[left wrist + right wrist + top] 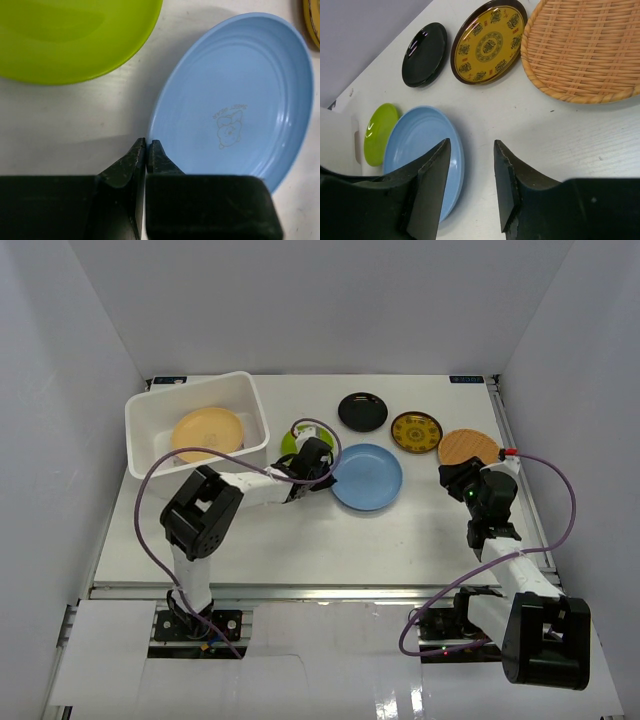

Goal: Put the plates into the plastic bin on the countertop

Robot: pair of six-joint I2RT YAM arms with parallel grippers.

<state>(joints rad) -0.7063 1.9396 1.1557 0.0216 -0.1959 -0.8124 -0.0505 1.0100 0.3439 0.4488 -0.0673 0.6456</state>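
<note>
Near the middle of the worktop [330,540], the left gripper [147,147] sits at the near left rim of the light blue plate [235,95], its jaws pressed almost together with only a thin slit between them, and the plate's edge runs into that slit, so they are pinching the rim. The lime green plate [75,35] lies just beside the blue one, apart from it, between it and the white plastic bin [145,425] at the far left. One orange plate [208,432] lies flat inside the bin. Farther back a black plate [424,54] and a dark plate with a yellow pattern [487,42] lie side by side, and a tan woven plate [590,45] lies just to the right of the patterned one. The right gripper [471,145] hangs over bare worktop near the woven plate, jaws spread with nothing between them.
</note>
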